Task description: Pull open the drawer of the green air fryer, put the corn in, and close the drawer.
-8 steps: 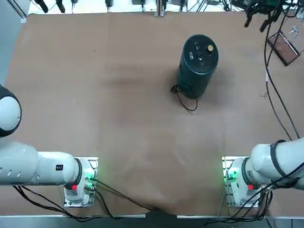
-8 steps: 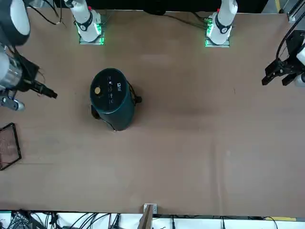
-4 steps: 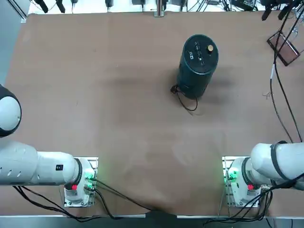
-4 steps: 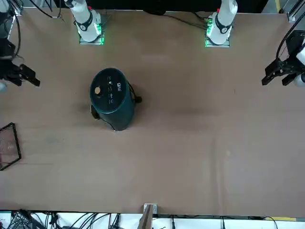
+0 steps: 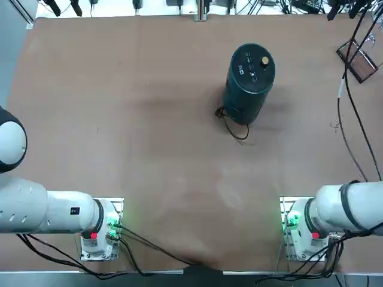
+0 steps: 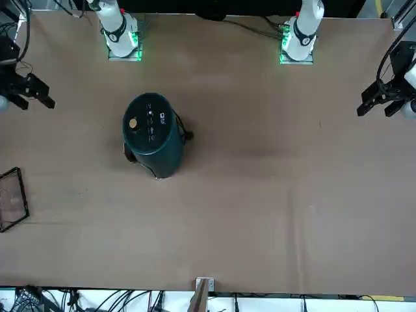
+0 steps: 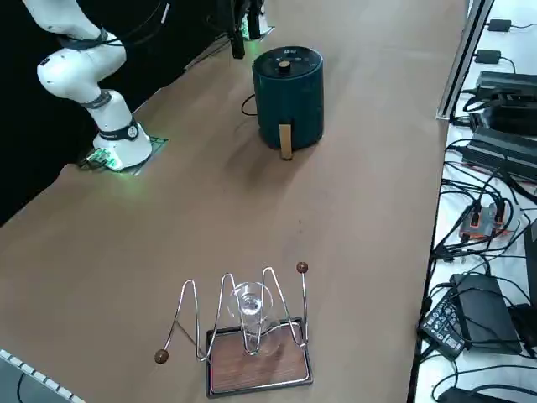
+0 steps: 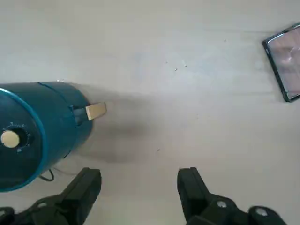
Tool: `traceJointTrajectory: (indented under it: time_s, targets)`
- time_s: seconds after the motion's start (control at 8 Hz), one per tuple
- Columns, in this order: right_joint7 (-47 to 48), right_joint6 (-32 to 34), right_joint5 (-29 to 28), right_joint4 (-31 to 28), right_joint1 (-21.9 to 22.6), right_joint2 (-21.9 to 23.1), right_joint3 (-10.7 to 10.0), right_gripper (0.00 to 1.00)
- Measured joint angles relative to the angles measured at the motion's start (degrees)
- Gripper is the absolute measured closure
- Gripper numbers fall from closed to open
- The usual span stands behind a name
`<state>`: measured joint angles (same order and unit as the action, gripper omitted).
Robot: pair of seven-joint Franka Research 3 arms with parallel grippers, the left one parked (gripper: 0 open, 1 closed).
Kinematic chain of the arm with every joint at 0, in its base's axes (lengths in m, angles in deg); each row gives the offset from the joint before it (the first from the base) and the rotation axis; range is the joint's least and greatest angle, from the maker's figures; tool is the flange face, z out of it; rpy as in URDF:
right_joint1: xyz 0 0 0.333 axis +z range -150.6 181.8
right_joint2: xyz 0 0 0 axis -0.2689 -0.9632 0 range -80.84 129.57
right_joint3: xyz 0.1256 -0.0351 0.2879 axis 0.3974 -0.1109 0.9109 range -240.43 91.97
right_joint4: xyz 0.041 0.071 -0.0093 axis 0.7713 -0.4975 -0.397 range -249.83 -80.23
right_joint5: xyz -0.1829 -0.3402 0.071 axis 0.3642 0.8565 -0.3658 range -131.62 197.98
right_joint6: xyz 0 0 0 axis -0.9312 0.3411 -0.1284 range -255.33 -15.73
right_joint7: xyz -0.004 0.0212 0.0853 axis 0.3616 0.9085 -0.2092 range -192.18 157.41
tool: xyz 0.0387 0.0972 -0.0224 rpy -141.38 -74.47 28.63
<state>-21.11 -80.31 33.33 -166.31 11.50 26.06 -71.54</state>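
The green air fryer (image 5: 249,81) stands upright on the far right part of the table, also seen from the side (image 7: 289,84). Its drawer (image 7: 288,136) is shut, and a tan handle (image 8: 96,110) sticks out low on the side that faces the table's right edge. My right gripper (image 8: 138,185) hangs open and empty, high above the table between the fryer and the rack, well off to the handle's side of the fryer. The corn is out of view in every frame.
A wire rack on a wooden base (image 7: 252,336) holds a glass near the right edge, beyond the fryer's handle side (image 5: 358,60). The fryer's black cord (image 5: 234,127) trails on the table toward the robot. Cables and boxes (image 7: 487,168) lie past the far edge.
My right gripper has risen higher above the table, with little sideways shift, and is still moving. Its fingers stayed open.
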Motion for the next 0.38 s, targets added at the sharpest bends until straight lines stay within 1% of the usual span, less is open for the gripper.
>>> traceJointTrajectory:
  time_s: [0.12,0.25,0.38]
  targets:
    - [0.47,0.73,0.00,0.00,4.45,0.25,-3.99,0.00]
    - [0.93,1.15,0.02,0.00,8.15,0.40,-7.25,0.00]
    - [1.22,1.42,0.02,0.02,10.02,0.53,-9.02,0.00]
